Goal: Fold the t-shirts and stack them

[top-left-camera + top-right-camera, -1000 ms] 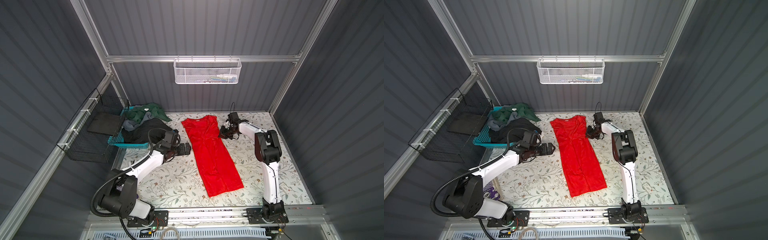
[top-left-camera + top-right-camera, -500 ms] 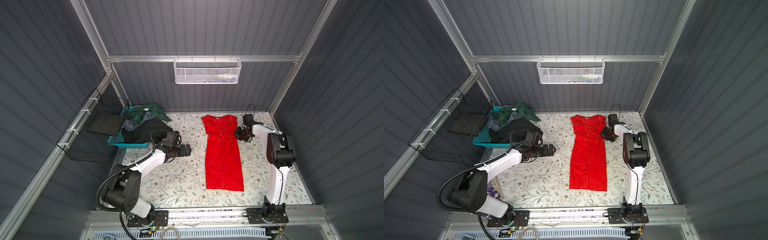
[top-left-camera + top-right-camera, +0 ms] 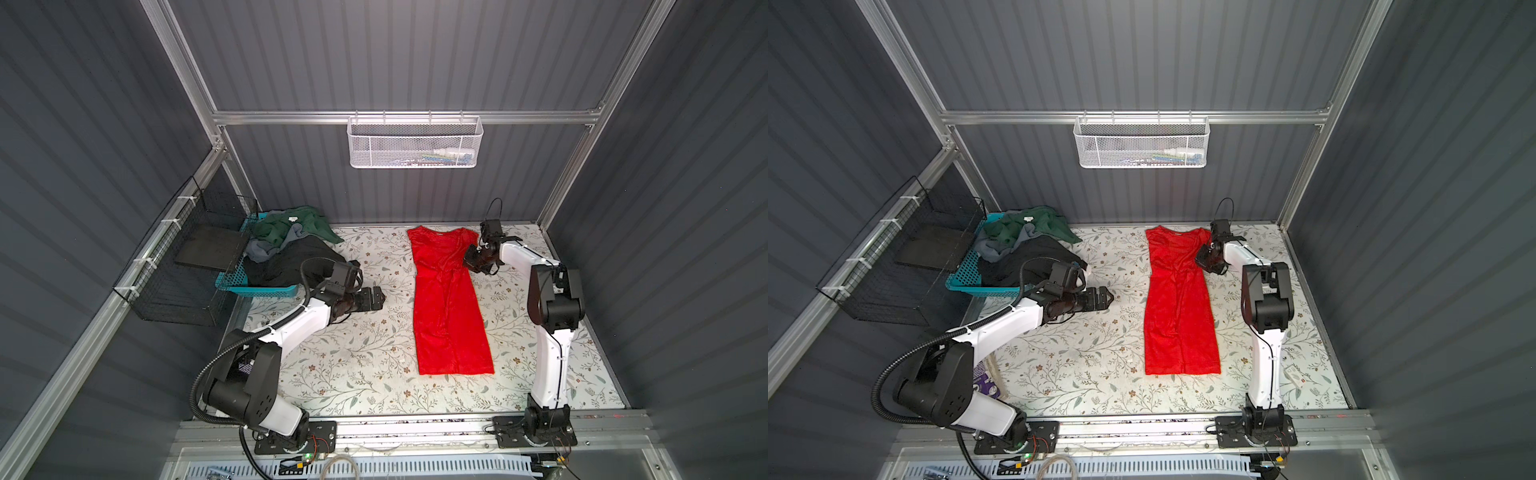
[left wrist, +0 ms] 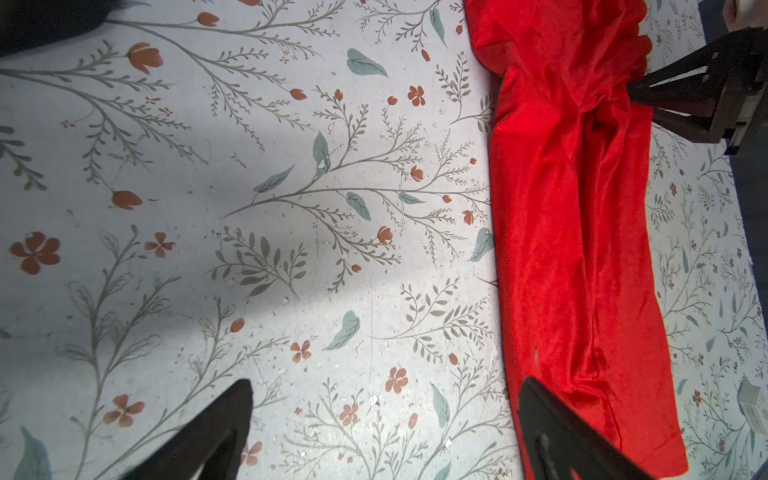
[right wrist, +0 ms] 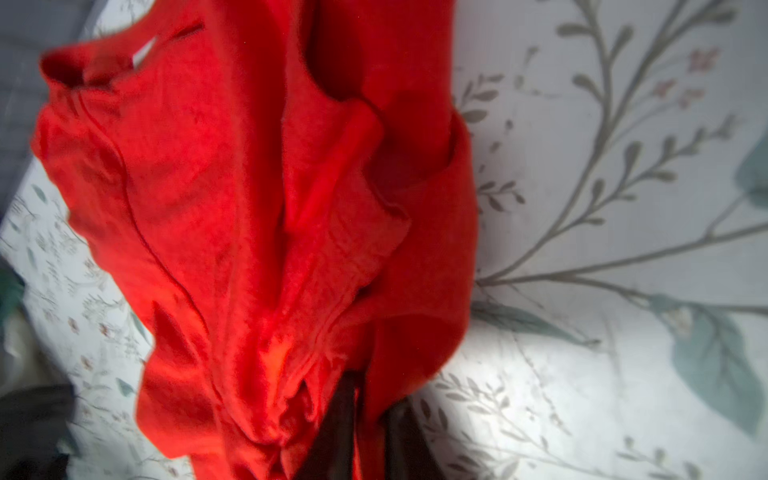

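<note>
**Spotter:** What is changing on your side?

**Operator:** I'm watching the red dress [image 3: 449,311] settle. A second ago it was lying slantwise nearer the middle of the worktop [image 3: 353,361]. Now it is lying straight and further to the right, with its collar toward the back wall and its hem squared to the front edge. My right gripper [image 3: 471,259] has been dragging it across by its right edge, just below the shoulder.

**Spotter:** Is it still gripping?

**Operator:** In the right wrist view the jaws are standing close together with a bunched fold of red cloth pinched between them. I'm reading that as a grip on the dress.

**Spotter:** And your left arm?

**Operator:** The left gripper [image 3: 376,297] is hanging spread as wide as it goes, holding nothing. It is hovering over bare worktop between the teal basket [image 3: 257,289] and the dress, touching neither.

**Spotter:** So where is that leaving the job?

**Operator:** I'm judging the dress is now lying as a long narrow strip within reach of both arms, ready for a hem-to-collar fold. The cloth is wrinkling around the pinch and may want smoothing first. The dark green t-shirt [image 3: 291,224] and black t-shirt [image 3: 291,259] are lying heaped over the basket, so nothing is being stacked yet.
</note>
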{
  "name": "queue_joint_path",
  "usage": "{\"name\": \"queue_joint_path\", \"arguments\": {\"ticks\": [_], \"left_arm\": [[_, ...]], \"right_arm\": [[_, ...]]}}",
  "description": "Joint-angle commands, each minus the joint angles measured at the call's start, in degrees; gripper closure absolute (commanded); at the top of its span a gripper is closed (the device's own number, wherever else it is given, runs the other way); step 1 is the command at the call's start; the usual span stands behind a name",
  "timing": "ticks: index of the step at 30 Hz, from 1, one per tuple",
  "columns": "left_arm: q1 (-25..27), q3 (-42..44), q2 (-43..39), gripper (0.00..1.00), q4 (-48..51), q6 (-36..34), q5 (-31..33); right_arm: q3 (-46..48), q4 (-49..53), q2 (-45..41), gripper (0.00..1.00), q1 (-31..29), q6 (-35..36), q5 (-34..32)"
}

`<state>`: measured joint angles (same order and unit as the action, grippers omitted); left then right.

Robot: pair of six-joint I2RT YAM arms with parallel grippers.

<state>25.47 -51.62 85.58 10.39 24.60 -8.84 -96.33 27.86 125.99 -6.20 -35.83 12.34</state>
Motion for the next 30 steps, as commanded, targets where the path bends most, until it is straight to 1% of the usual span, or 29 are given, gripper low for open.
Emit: {"name": "queue_joint_path", "arguments": {"ticks": [1,2,3,4,5,9,12,17,22,25,30], "left_arm": [[0.0,3.1,-3.9,0.00,-2.5,2.0,-3.3],[0.1,4.2,-4.7,0.00,-3.5,2.6,-4.0],[0.2,5.0,-5.3,0.00,-4.0,3.0,-4.7],[0.4,5.8,-5.9,0.00,-4.1,3.2,-5.0],[0.8,6.3,-6.3,0.00,-3.9,3.3,-5.1],[3.0,9.2,-8.3,0.00,-5.4,4.2,-6.4],[5.1,11.9,-8.8,0.00,-7.6,5.6,-7.8],[10.2,14.3,-7.2,0.00,-10.6,6.9,-8.5],[14.2,16.2,-6.4,0.02,-13.7,8.2,-9.6],[16.8,16.5,-5.8,0.05,-13.6,8.6,-9.5],[20.8,17.0,-3.2,0.07,-14.8,9.8,-8.7]], "right_arm": [[1.6,4.6,-3.9,0.62,0.3,2.1,-5.8],[3.7,3.8,-6.6,0.42,0.3,2.2,-7.2],[6.1,3.2,-9.1,0.29,0.4,2.3,-8.3],[8.9,2.4,-11.9,0.24,0.4,2.4,-8.8],[11.7,1.9,-15.2,0.23,0.4,2.5,-8.8],[22.8,0.7,-26.5,0.22,0.3,2.4,-6.1],[32.1,1.2,-34.7,0.24,-0.8,1.8,-5.9],[45.9,3.0,-47.2,0.29,-5.9,-0.7,-7.2],[54.1,8.0,-54.3,0.34,-11.8,-4.2,-9.8],[58.8,9.3,-58.0,0.37,-13.4,-6.5,-10.1],[64.9,9.7,-63.7,0.42,-13.9,-8.9,-10.6]]}}
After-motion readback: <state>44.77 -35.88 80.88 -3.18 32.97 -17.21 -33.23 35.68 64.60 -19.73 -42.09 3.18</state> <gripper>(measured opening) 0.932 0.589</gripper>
